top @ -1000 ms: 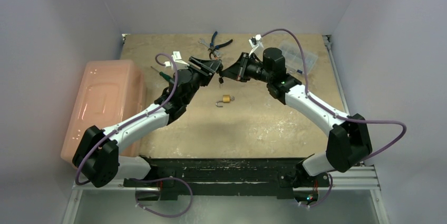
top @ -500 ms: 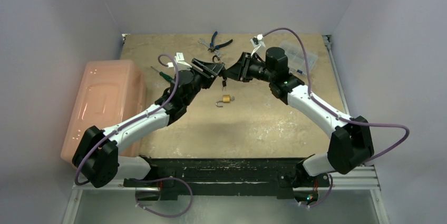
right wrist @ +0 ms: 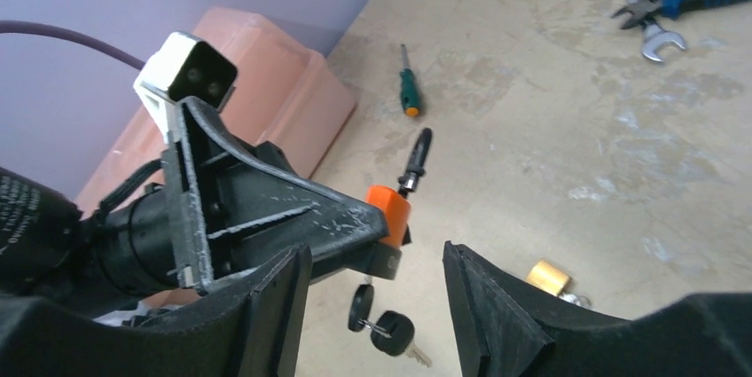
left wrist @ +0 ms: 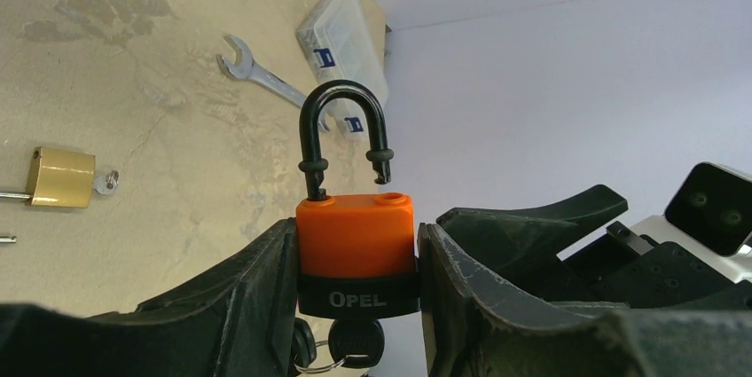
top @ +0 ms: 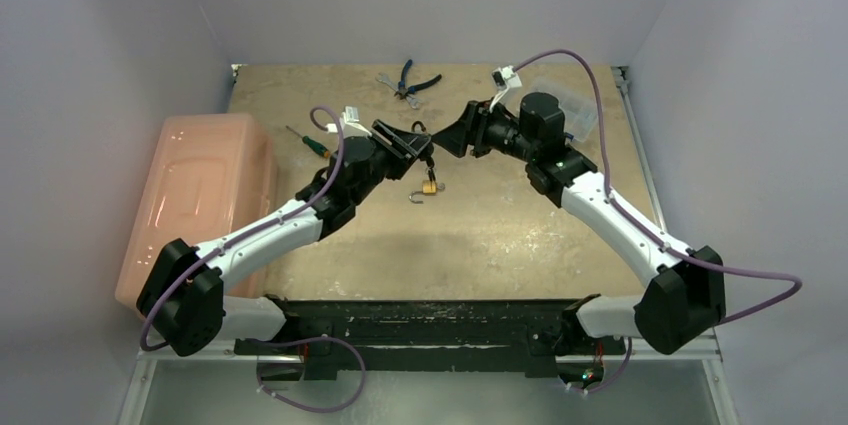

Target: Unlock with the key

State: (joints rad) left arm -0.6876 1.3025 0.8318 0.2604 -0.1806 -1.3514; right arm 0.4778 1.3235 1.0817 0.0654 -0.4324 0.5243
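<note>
An orange and black padlock (left wrist: pixel 355 235) stands upright between the fingers of my left gripper (left wrist: pixel 356 257), which is shut on its body. Its black shackle (left wrist: pixel 344 129) is raised, with one leg out of its hole. A black-headed key (left wrist: pixel 355 339) sits in the keyhole underneath, and a second key (right wrist: pixel 395 331) hangs from it on a ring. My right gripper (right wrist: pixel 374 253) is open, just short of the padlock (right wrist: pixel 390 208), touching nothing. From above, the left gripper (top: pixel 405 145) and the right gripper (top: pixel 455 137) face each other over mid-table.
A brass padlock (top: pixel 430 187) with its own key lies on the table below the grippers. Blue pliers (top: pixel 415 80) and a wrench (left wrist: pixel 262 75) lie at the back. A green screwdriver (top: pixel 305 140) lies left, a clear box (top: pixel 575 105) back right, a pink tub (top: pixel 195 195) far left.
My right gripper has opened, let go of the key and drawn back to the right. The left gripper has shifted slightly right with the padlock.
</note>
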